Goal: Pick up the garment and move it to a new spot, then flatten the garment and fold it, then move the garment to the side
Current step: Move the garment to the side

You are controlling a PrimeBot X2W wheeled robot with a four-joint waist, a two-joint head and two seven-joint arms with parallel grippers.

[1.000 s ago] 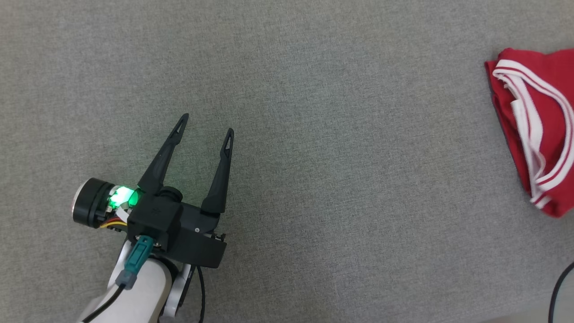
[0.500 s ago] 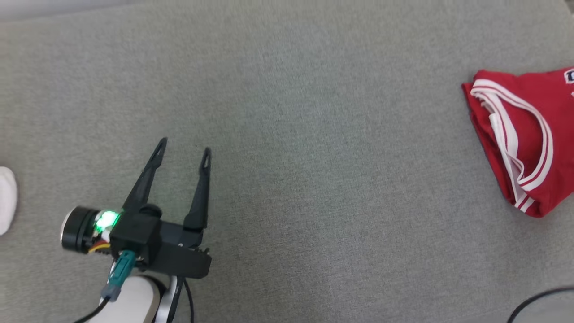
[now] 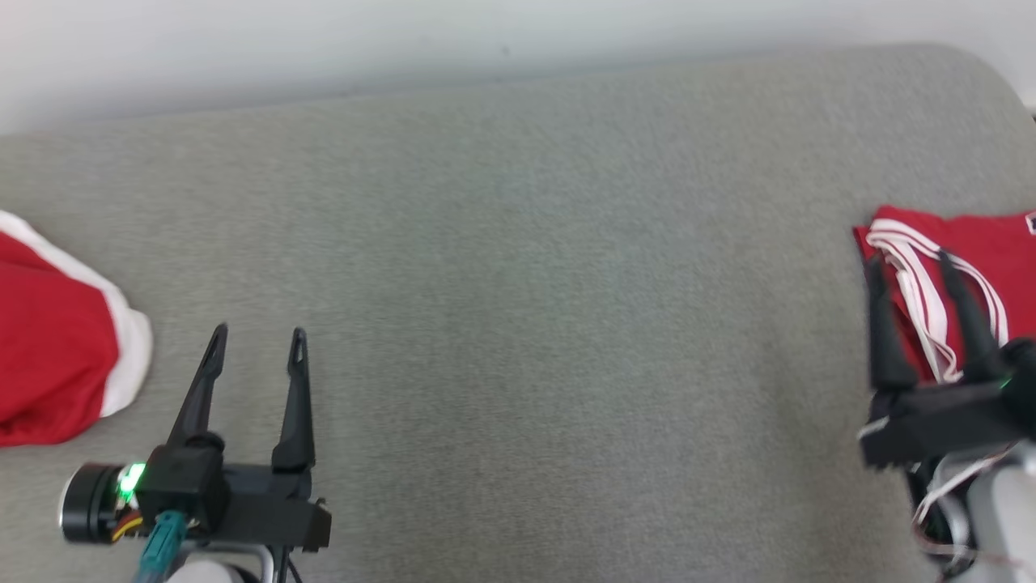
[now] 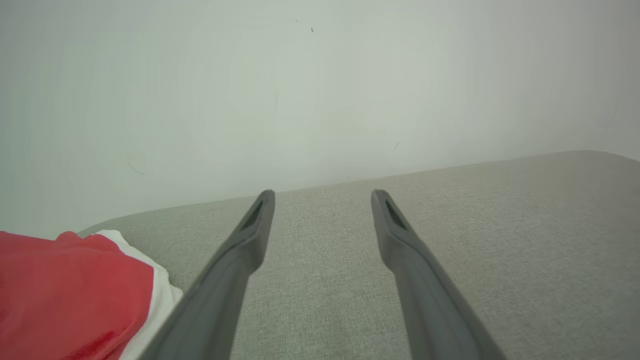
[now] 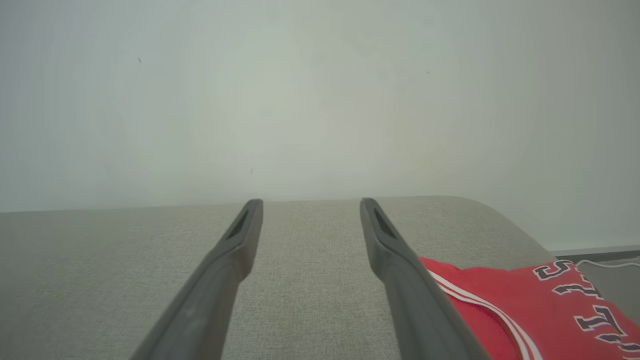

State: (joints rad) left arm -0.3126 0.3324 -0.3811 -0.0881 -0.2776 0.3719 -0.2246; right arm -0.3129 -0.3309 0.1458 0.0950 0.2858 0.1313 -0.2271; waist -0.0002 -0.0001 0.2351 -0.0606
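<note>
A folded red garment with white striped trim lies at the right edge of the grey fabric surface. In the right wrist view the red garment shows dark lettering. My right gripper stands open at the garment's left edge, its fingers over the trim and holding nothing. The right gripper points toward the wall. A second red cloth with a white border lies at the far left. Just right of it my left gripper is open and empty. Beside that gripper the red cloth shows at lower left.
A pale wall runs along the far edge of the grey surface, whose far right corner is rounded. Bare grey fabric spans the wide stretch between the two grippers.
The head camera has tilted up, bringing in the wall and the red cloth at the left. My right gripper has come into view at the garment's edge. The left gripper stays open.
</note>
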